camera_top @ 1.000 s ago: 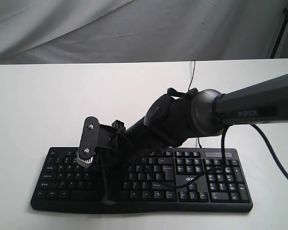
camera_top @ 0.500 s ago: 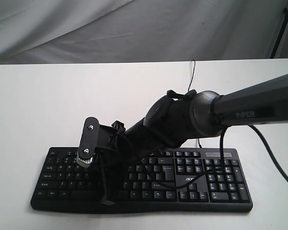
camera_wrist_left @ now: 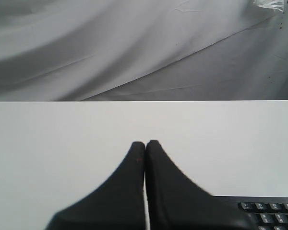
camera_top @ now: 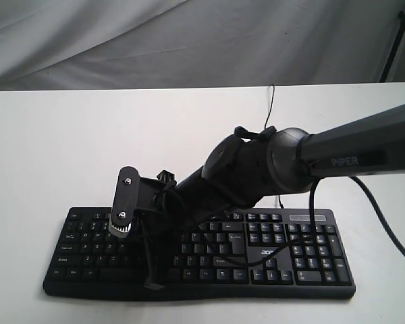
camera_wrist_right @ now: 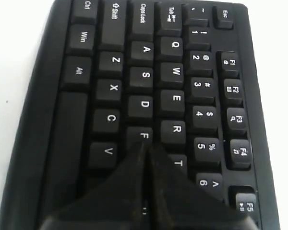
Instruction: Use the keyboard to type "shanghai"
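Observation:
The black keyboard lies along the front of the white table, number pad on the right. My right arm reaches across it from the right. My right gripper is shut and hangs just over the left letter keys. In the right wrist view the keyboard fills the frame, and the shut right gripper has its tips at the F key; whether they touch it is unclear. In the left wrist view my left gripper is shut and empty over bare table, with a corner of the keyboard beside it.
The keyboard's thin black cable runs toward the back of the table. A loose black cable from the right arm hangs over the keys. Grey cloth closes off the back, and a dark stand rises at the far right.
My right gripper has stayed over the left letter keys. The keyboard has not moved.

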`<act>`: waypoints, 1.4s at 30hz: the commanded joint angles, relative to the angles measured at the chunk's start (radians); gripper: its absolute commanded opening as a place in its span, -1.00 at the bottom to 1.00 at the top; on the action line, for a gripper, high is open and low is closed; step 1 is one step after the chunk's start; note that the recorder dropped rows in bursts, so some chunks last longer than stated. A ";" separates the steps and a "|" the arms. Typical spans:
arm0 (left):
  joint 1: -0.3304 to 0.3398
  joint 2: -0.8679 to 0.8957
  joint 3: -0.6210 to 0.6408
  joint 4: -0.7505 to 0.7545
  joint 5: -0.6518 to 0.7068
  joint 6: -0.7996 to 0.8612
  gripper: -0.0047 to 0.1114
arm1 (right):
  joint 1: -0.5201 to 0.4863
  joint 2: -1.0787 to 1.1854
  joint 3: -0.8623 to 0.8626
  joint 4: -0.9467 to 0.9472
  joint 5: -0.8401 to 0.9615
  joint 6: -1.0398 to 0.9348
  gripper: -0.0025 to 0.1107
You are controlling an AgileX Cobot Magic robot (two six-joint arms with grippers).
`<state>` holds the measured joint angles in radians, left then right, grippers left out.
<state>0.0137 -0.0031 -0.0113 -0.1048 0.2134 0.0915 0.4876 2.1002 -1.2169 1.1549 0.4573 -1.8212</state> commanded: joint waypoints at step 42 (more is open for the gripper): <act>-0.004 0.003 0.001 -0.004 0.000 -0.001 -0.91 | -0.003 -0.052 -0.007 -0.139 0.025 0.105 -0.96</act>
<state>0.0137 -0.0031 -0.0113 -0.1048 0.2134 0.0915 0.4876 2.0590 -1.2191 1.0394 0.4772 -1.7311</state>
